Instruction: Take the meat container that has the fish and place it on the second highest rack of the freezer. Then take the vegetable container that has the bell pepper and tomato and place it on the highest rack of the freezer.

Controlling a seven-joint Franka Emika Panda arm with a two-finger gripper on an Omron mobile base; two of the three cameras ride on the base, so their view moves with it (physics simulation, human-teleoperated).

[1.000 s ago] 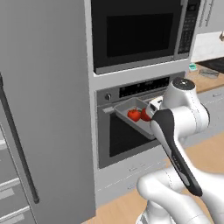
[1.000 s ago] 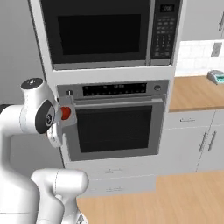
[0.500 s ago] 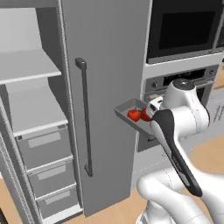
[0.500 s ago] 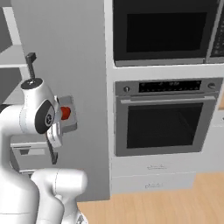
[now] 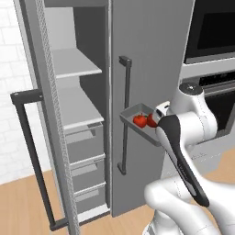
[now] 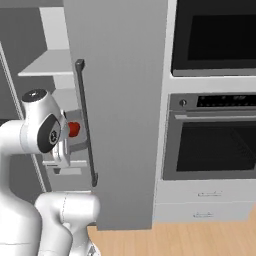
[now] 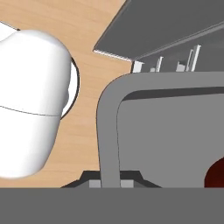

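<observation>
We've got the fingers (image 7: 111, 181) clamped on the vegetable container (image 5: 140, 120) rim, tray level at the closed fridge (image 5: 151, 69) door, highest rack (image 5: 73, 63) up and left, long axis pointing leftward.

Light wood plank floor (image 6: 200, 240). White brick wall (image 5: 11, 92) at far left. Black-glass built-in oven (image 6: 215, 145) set in pale grey cabinetry, dark microwave window (image 6: 215, 37) above it, white drawer front (image 6: 205, 212) below. Even, flat lighting.
</observation>
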